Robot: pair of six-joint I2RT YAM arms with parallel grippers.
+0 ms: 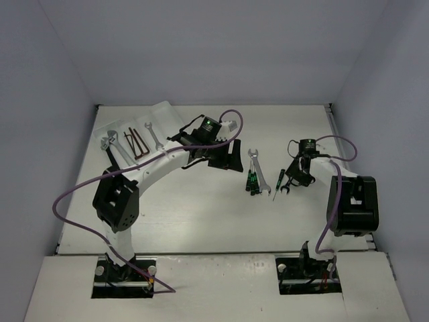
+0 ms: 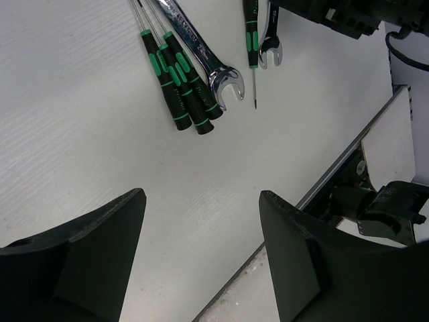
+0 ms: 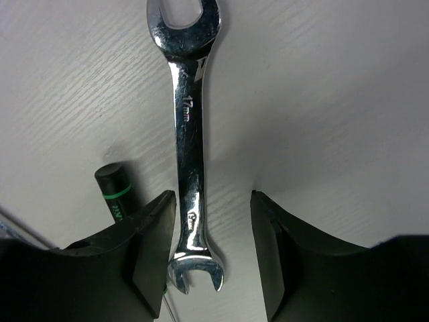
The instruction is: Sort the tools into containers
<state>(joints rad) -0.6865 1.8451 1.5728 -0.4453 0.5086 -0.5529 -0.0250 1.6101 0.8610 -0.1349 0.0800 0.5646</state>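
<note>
My right gripper (image 3: 213, 235) is open and straddles a silver open-end wrench (image 3: 188, 134) lying on the table; the wrench sits close to the left finger, with a gap on the right. A black screwdriver with a green band (image 3: 114, 191) lies just left of it. In the top view this gripper (image 1: 293, 180) is at the right of the table. My left gripper (image 2: 202, 201) is open and empty, above bare table near three screwdrivers (image 2: 181, 87) and a larger silver wrench (image 2: 201, 57). The white tray (image 1: 161, 109) stands at the far left.
The tray holds an adjustable wrench (image 1: 107, 142), hex keys (image 1: 137, 144) and a small wrench (image 1: 154, 134). On the table in the middle lie the screwdriver group (image 1: 253, 182), the larger wrench (image 1: 253, 159) and a single screwdriver (image 1: 277, 182). The table's edge rail (image 2: 335, 168) runs right of my left gripper.
</note>
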